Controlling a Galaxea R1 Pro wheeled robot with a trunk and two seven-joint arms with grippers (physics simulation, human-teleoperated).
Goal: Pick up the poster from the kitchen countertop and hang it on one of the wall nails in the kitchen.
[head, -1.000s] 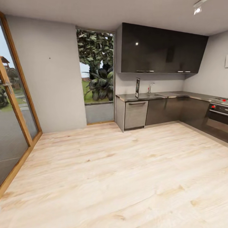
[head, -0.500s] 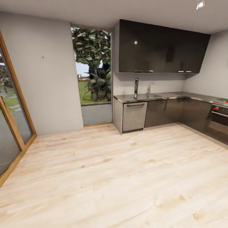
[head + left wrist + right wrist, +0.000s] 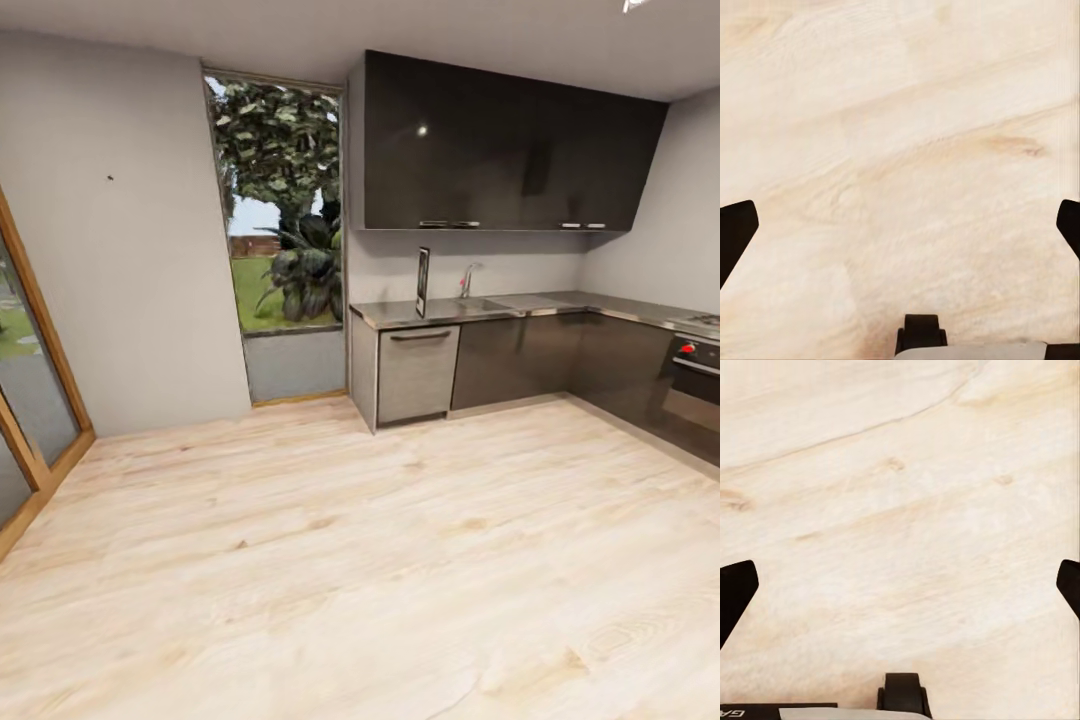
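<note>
In the head view the poster [image 3: 422, 282] stands upright on the kitchen countertop [image 3: 520, 303] near its left end, turned almost edge-on, a thin dark strip against the wall. A wall nail [image 3: 110, 178] is a dark speck high on the grey wall left of the window. In the left wrist view my left gripper [image 3: 900, 225] is open, its dark fingertips [image 3: 735, 229] far apart over bare wood floor. My right gripper [image 3: 900, 585] is open too, with fingertips [image 3: 735, 589] at the picture's edges and only floor between them.
Pale wood floor [image 3: 380, 560] stretches between me and the dark cabinets. A sink with a chrome tap [image 3: 466, 279] sits right of the poster. An oven [image 3: 692, 375] is at the far right, a tall window [image 3: 280, 210] beside the cabinets, a glass door [image 3: 25, 400] at the left.
The whole head view has slid leftward, so the camera has moved; the glass door has partly left the picture. Poster and nail keep their places in the room.
</note>
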